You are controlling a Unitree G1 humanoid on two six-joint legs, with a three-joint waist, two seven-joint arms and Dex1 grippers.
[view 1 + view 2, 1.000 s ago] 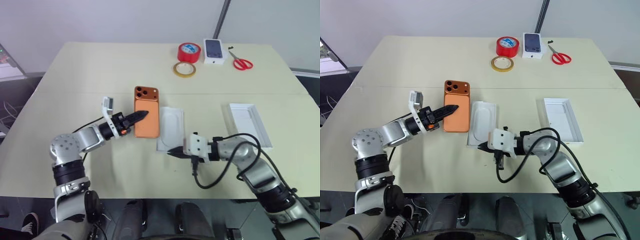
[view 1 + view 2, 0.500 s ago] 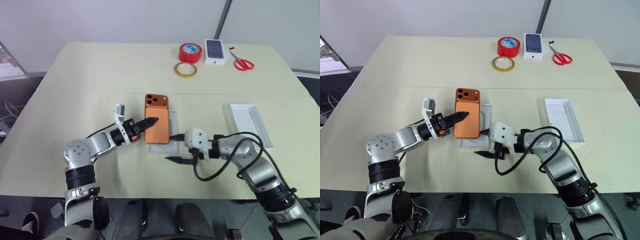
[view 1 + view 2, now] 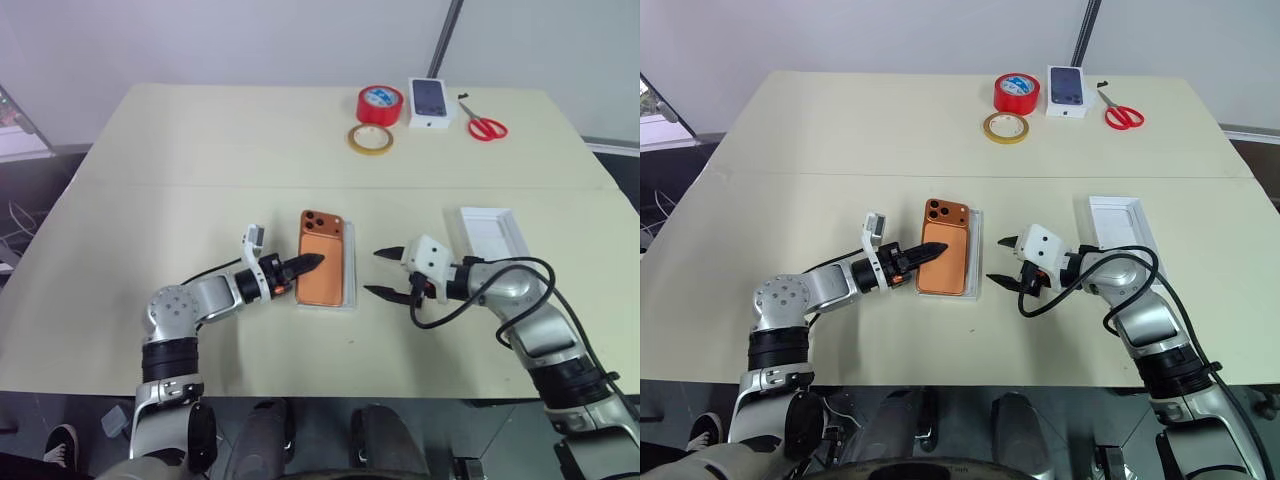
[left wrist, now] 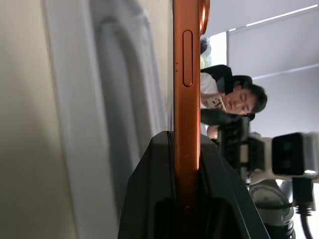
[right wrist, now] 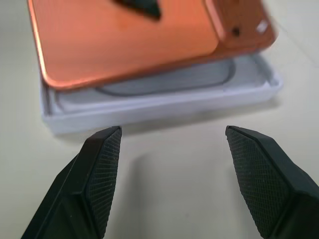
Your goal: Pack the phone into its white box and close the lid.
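Left hand (image 3: pixel 312 261) gripping phone (image 3: pixel 322 259) edge

1. The phone (image 3: pixel 322 271) is shiny copper-orange, and its camera corner is a darker orange.
2. The box (image 5: pixel 164 102) under the phone is white.
3. The lid (image 3: pixel 495 243), at the right of the frame, is plain white.
4. The table (image 3: pixel 200 140) is pale cream.
5. At the upper right of the frame, the big tape roll (image 3: pixel 379 103) is red with a blue label, the flat tape ring (image 3: pixel 370 139) is yellow, and the scissors (image 3: pixel 483 124) have red handles.
6. The small box (image 3: pixel 430 102) there is white with a dark phone picture on top.
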